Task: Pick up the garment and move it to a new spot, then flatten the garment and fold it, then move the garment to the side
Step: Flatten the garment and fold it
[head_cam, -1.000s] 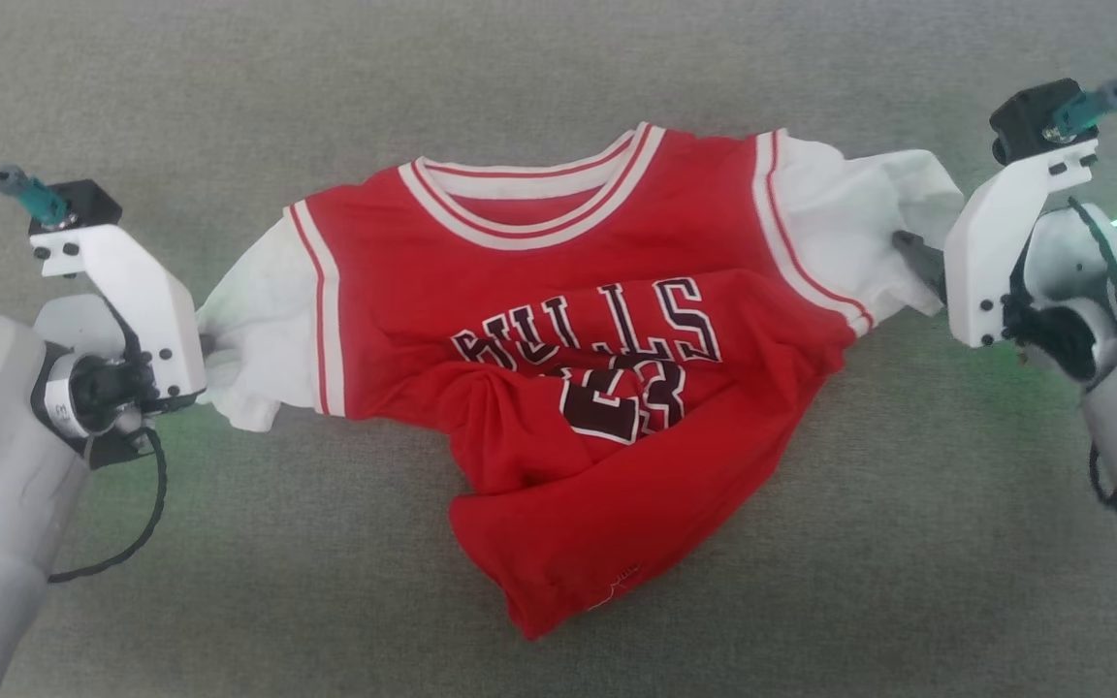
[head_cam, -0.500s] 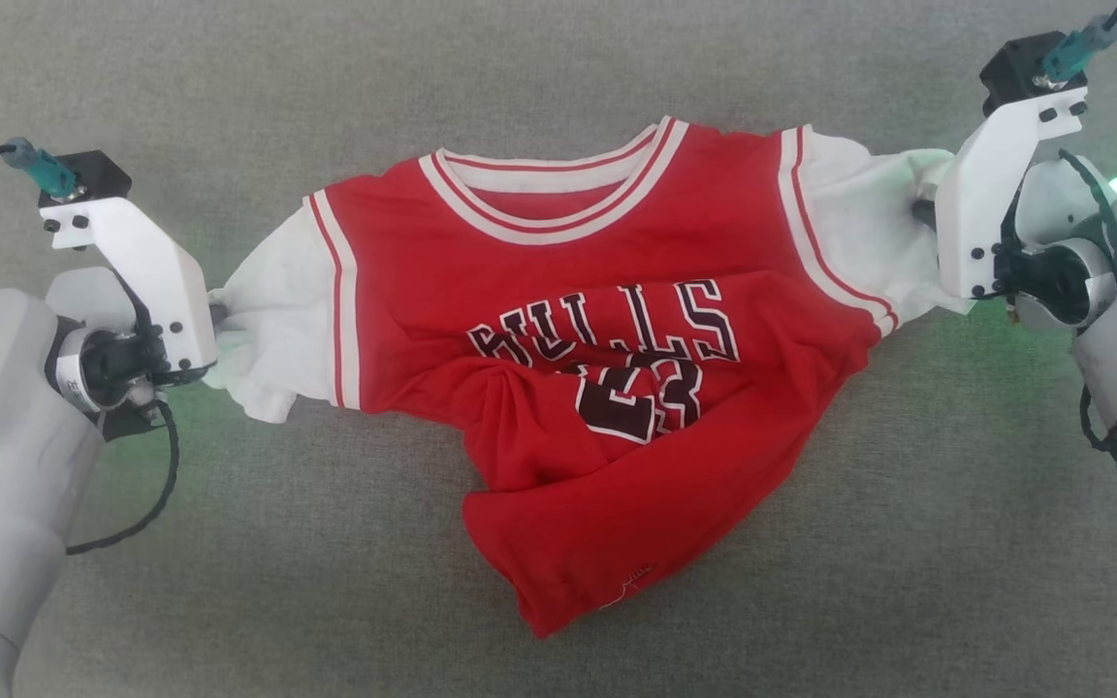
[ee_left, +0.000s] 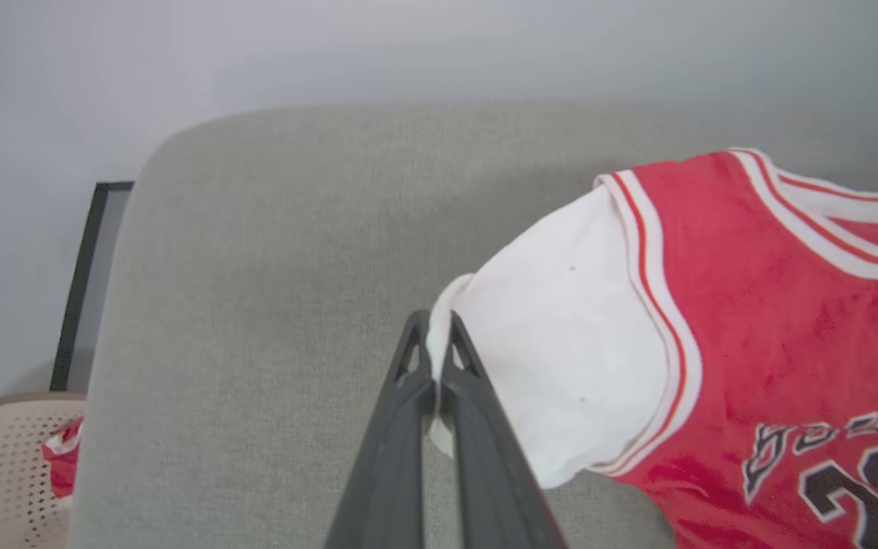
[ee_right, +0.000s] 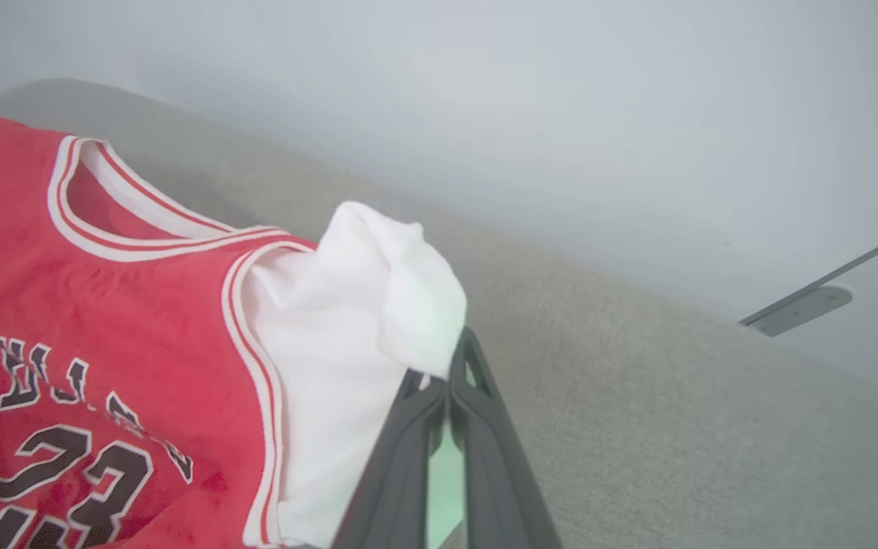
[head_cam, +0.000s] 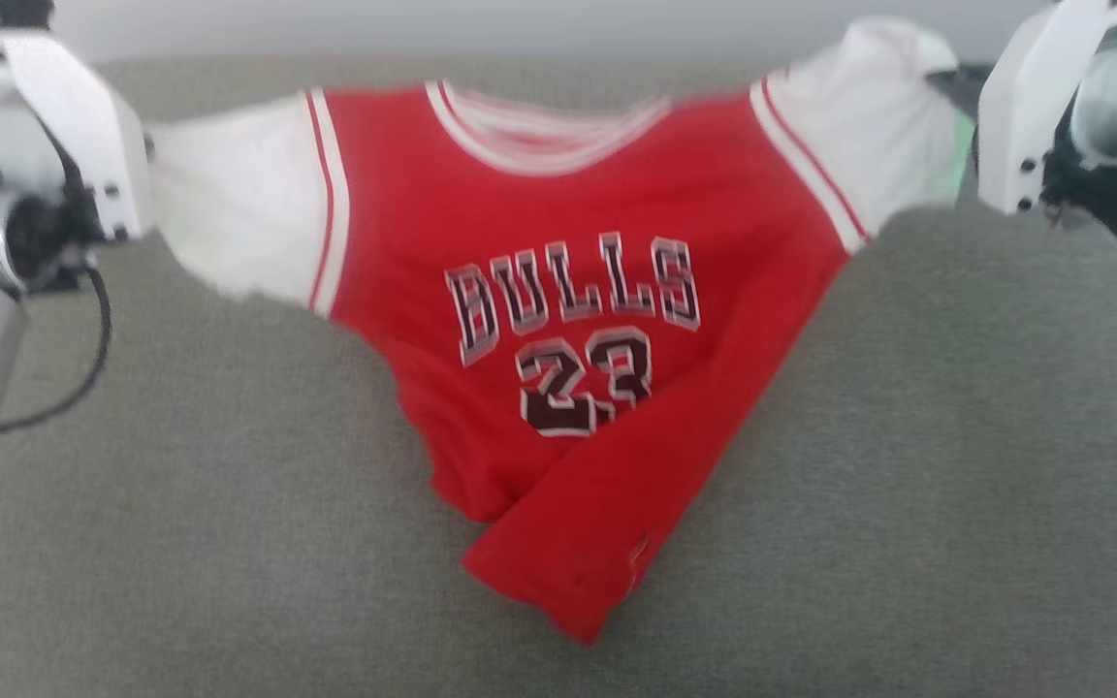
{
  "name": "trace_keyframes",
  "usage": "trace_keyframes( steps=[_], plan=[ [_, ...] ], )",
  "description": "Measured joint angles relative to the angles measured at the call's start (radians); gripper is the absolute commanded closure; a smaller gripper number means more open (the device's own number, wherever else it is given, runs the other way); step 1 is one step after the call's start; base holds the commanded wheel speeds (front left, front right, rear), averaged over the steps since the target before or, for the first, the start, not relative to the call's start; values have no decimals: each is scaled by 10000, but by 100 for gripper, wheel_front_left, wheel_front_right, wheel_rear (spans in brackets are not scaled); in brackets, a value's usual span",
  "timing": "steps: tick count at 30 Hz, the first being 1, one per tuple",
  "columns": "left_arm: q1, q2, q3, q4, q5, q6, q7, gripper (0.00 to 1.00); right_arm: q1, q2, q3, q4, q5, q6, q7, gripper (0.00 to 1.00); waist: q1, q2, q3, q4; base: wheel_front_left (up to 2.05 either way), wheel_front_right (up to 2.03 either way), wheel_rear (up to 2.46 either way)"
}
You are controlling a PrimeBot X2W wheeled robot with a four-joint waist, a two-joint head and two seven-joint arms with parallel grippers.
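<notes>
The garment (head_cam: 568, 213), a red jersey with white sleeves and dark lettering and a number on its chest, hangs stretched between my two arms above the grey cushion (head_cam: 908, 485), its hem drooping to the fabric. My left gripper (ee_left: 433, 335) is shut on the edge of one white sleeve (ee_left: 561, 343). My right gripper (ee_right: 450, 374) is shut on the bunched end of the other white sleeve (ee_right: 363, 320). In the head view the white wrist mounts (head_cam: 64, 126) sit at the upper corners, and the right gripper's dark fingertips show beside its mount.
The grey cushion's (ee_left: 256, 267) rounded far edge meets a pale wall. A beige perforated basket (ee_left: 4, 465) with a bit of red cloth stands beyond the cushion's end, beside a dark frame (ee_left: 84, 282). A metal bracket (ee_right: 797, 309) is on the wall.
Both arms have risen, lifting the garment off the cushion so that it hangs and its lettering has unfolded. The right gripper closed on its sleeve. The head camera has tilted upward.
</notes>
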Motion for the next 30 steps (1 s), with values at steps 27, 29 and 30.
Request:
trace_keyframes(
  steps=[27,29,30],
  plan=[
    [-2858,305,-25,104,673,-546,-869,100,-2044,-221,780,211,276,0,-2579,100,0,0,-2319,-997,0,0,0],
    [-2998,265,15,213,679,-608,-1091,100,-2272,-134,780,495,182,0,-2819,100,0,0,-2184,-1026,0,0,0],
    [-3148,207,48,359,727,-608,-1329,100,-2490,-29,777,813,19,0,-3118,100,0,0,-1998,-1054,0,0,0]
  ],
)
